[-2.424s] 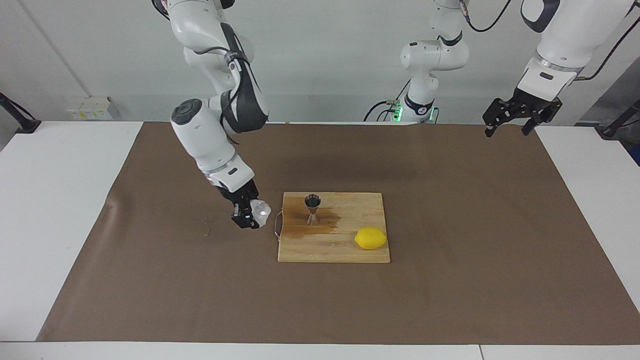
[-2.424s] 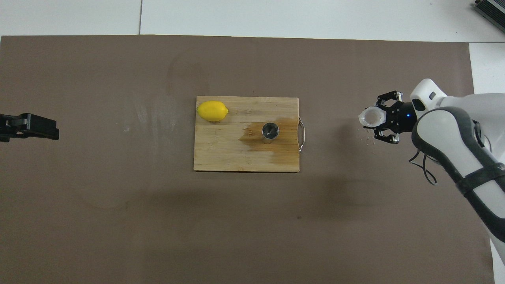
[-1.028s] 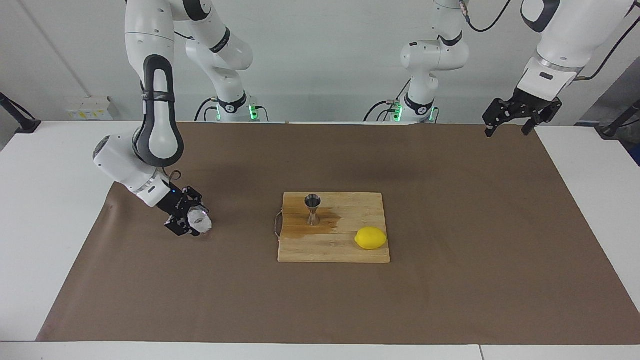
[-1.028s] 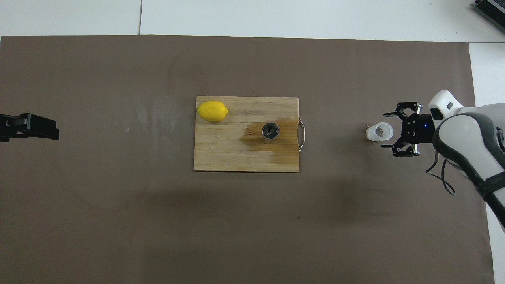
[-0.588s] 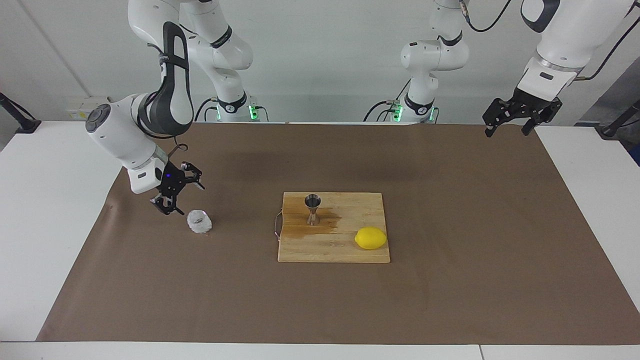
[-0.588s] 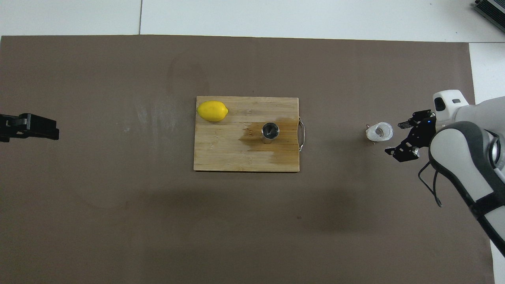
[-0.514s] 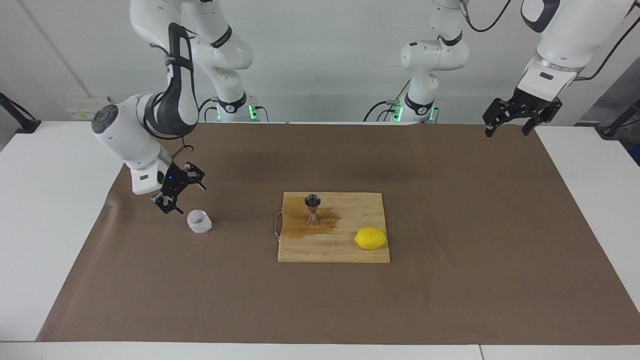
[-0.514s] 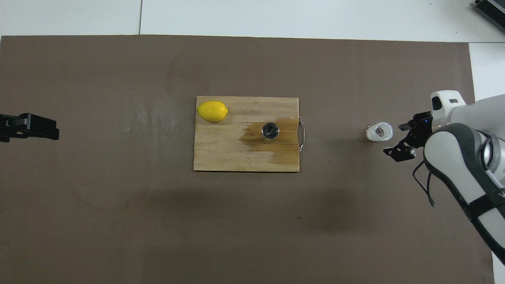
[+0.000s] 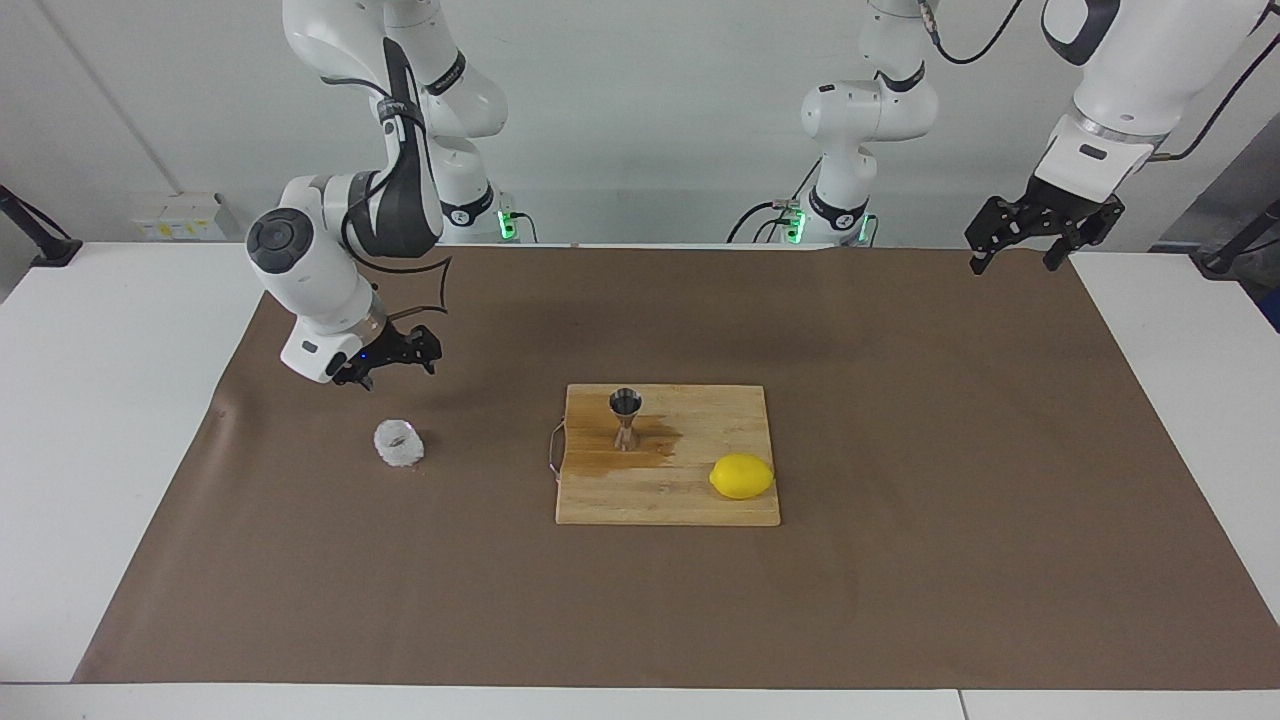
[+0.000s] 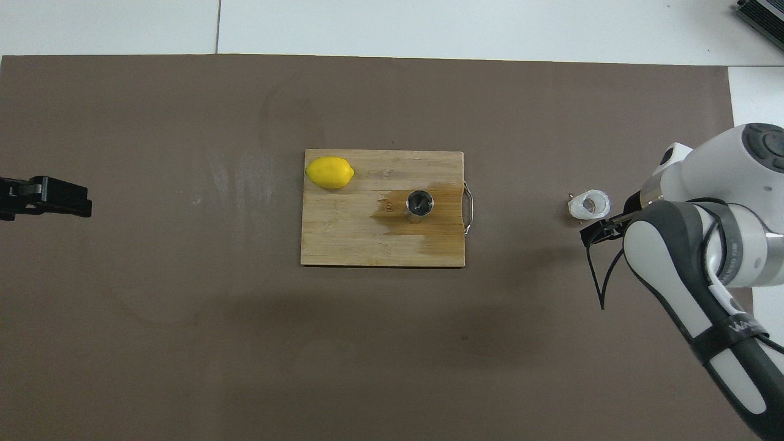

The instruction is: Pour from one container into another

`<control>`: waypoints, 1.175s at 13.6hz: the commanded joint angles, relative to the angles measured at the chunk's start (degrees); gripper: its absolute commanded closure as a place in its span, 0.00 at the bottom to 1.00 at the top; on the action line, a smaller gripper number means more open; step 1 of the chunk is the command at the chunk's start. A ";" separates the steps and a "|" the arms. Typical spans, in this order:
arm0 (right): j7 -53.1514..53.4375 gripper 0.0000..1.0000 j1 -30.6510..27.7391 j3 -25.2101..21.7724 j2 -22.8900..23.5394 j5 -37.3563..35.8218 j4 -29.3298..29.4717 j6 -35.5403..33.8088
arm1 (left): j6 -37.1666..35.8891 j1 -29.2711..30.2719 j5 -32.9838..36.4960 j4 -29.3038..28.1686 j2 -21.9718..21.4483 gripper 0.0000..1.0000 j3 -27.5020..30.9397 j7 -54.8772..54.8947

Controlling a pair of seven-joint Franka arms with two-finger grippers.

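Note:
The whitish translucent cup stands upright by itself on the brown mat, toward the right arm's end of the table. The steel jigger stands on the wooden board in a dark wet patch. My right gripper hangs open and empty above the mat, clear of the cup; in the overhead view the arm covers most of it. My left gripper waits open in the air over the mat's edge at the left arm's end.
A yellow lemon lies on the board's corner farthest from the robots, toward the left arm's end. A metal handle sticks out of the board's edge facing the cup. The brown mat covers most of the table.
My right gripper carried the cup away from the board, set it down on the mat and let go. It has since risen and drawn back toward the robots. The left arm has not moved.

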 commanded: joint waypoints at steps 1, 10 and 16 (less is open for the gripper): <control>8.72 0.00 -0.46 0.05 -3.61 -1.78 4.52 -6.32 | -0.22 0.24 -0.60 -1.58 -1.52 0.00 0.16 0.43; 13.32 0.00 -3.45 -0.22 -9.34 0.50 16.66 -18.91 | -0.22 0.24 -0.60 -1.58 -1.43 0.00 0.16 0.43; 13.32 0.00 -3.62 -0.04 -9.25 0.68 17.11 -21.10 | -0.22 0.24 -0.60 -1.58 -1.52 0.00 0.16 0.43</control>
